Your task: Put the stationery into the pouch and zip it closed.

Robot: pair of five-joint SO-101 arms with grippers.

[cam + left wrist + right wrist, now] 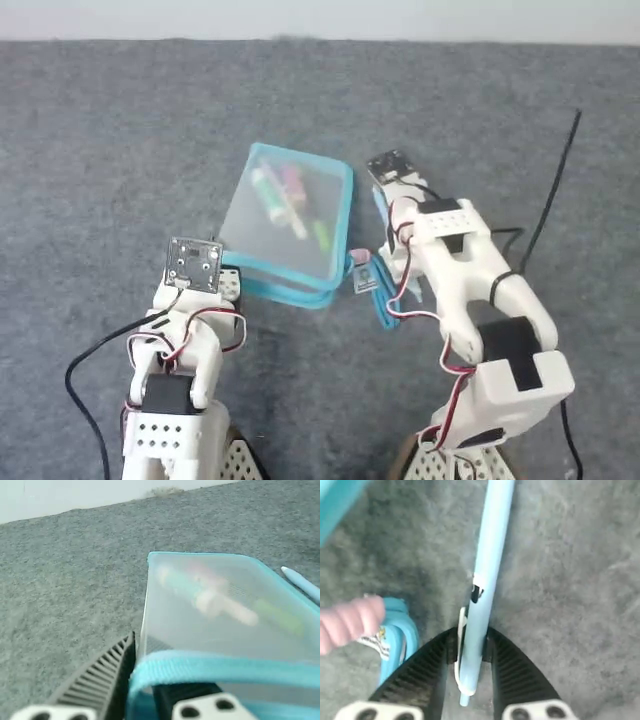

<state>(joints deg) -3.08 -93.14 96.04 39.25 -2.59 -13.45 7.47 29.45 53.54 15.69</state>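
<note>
A translucent pouch (290,225) with teal trim lies flat mid-table, with several coloured markers (285,200) inside. My left gripper (236,283) is at its near left corner. In the left wrist view that gripper (145,682) is shut on the pouch's teal edge (215,664). A light blue pen (487,575) lies on the carpet just right of the pouch. My right gripper (470,647) is shut on the pen's clip end. In the high view this gripper (393,278) is beside the pink zipper pull (357,257), and the pen (386,312) shows below it.
Grey carpet covers the table. A small tag (366,281) hangs by the zipper pull. A black cable (550,190) runs along the right side. Open carpet lies beyond and left of the pouch.
</note>
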